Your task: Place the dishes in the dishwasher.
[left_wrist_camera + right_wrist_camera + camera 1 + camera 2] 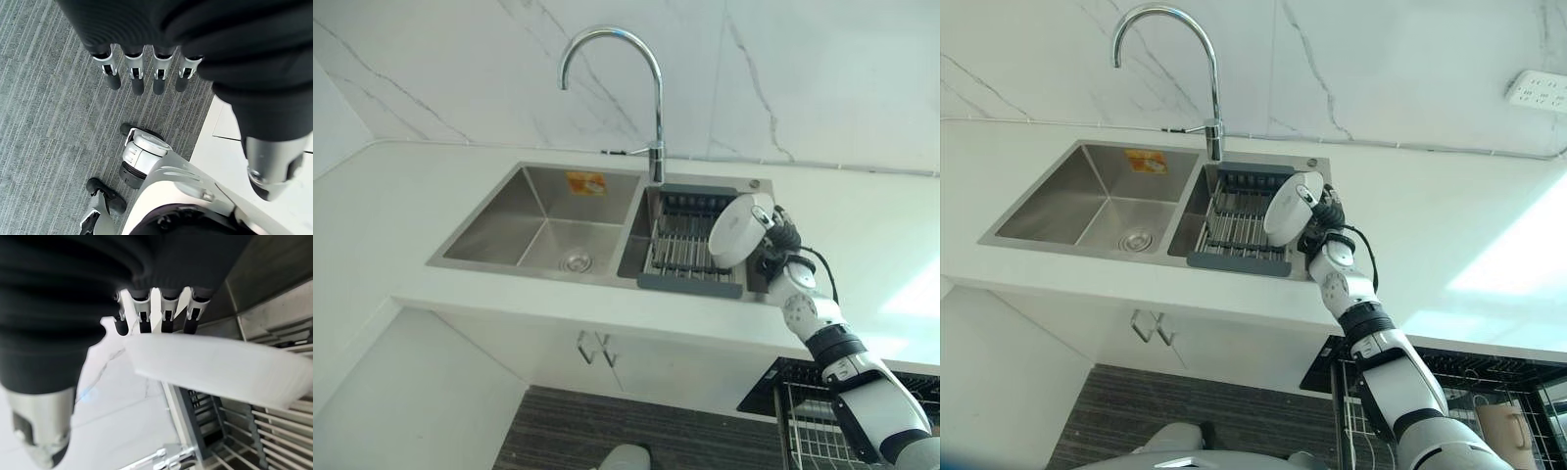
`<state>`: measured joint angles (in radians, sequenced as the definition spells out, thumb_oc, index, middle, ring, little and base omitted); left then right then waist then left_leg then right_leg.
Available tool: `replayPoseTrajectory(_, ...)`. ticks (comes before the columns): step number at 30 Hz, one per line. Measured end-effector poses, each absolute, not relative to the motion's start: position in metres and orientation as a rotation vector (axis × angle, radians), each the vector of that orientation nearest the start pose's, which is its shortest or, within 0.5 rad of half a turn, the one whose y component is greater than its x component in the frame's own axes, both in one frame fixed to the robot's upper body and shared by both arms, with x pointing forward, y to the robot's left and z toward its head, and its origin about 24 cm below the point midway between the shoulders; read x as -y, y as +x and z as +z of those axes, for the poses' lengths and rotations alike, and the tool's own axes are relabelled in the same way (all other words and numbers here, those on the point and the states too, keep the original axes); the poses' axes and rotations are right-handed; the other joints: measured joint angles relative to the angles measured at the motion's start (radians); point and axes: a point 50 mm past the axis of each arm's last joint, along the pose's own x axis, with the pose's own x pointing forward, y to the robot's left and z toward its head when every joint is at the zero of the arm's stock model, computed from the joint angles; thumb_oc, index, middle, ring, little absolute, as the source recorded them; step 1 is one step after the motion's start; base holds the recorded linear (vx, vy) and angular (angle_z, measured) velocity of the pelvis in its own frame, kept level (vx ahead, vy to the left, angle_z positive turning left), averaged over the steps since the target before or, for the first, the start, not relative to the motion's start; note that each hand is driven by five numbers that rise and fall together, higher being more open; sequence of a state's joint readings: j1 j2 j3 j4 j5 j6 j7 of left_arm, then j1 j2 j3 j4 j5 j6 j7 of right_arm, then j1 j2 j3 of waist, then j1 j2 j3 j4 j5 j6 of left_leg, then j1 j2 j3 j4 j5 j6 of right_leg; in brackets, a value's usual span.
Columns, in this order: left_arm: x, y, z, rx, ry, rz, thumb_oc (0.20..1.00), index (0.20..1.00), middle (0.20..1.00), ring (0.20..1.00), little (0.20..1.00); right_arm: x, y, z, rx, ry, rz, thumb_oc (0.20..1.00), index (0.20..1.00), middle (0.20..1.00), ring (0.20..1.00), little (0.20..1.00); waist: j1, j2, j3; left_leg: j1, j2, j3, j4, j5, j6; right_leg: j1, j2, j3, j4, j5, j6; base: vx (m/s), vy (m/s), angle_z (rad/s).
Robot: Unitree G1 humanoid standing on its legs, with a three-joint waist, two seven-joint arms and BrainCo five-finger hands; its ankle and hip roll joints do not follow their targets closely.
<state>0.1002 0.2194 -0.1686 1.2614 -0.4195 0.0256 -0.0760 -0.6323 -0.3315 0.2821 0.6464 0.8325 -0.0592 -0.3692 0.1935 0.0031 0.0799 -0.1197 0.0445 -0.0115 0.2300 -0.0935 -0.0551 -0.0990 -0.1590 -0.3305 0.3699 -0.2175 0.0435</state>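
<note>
Presently, the left basin (pixel 543 230) of the steel sink stands bare, with a drain (pixel 576 261) in its floor and an orange sticker (pixel 585 182) on its back wall. A chrome tap (pixel 631 78) arches up from behind the divider between the two basins. The right basin holds a dark-framed drying rack (pixel 685 250) of metal bars. Over the right end of that rack the right hand (pixel 781 238) is open around a white plate (pixel 736 231), tilted up nearly on edge, its underside turned toward the room. In the right wrist view the fingers (pixel 168 316) are straight against the plate's rim (pixel 215 367) and the thumb sits on the other side, but the grip is not yet closed on the plate, with the rack bars (pixel 283 423) below it. Whether the plate's lower edge touches a bar cannot be told. White countertop (pixel 421 191) surrounds the sink, backed by a marble wall (pixel 803 69). Below the counter at the right, an open wire dishwasher basket (pixel 1489 392) shows. The left hand (pixel 146 68) hangs over grey striped floor (pixel 44 107), fingers straight and loose, holding nothing.
</note>
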Motion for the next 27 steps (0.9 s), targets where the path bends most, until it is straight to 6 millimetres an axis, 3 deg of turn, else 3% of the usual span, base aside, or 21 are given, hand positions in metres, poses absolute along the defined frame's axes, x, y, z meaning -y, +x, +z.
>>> replayPoseTrajectory(27, -0.223, 0.041, -0.172, -1.355, -0.137, 0.221, 1.0, 1.0, 1.0, 1.0, 1.0, 0.181, 0.36, 0.06, -0.197, 0.341, -0.236, 1.0, 1.0, 1.0, 1.0, 1.0, 0.002, -0.012, -0.007, 0.002, 0.0, -0.002, 0.0, 0.0, 0.0, 0.005, 0.0, -0.002, 0.0, 0.0, 0.0, 0.0, 0.0, 0.0)
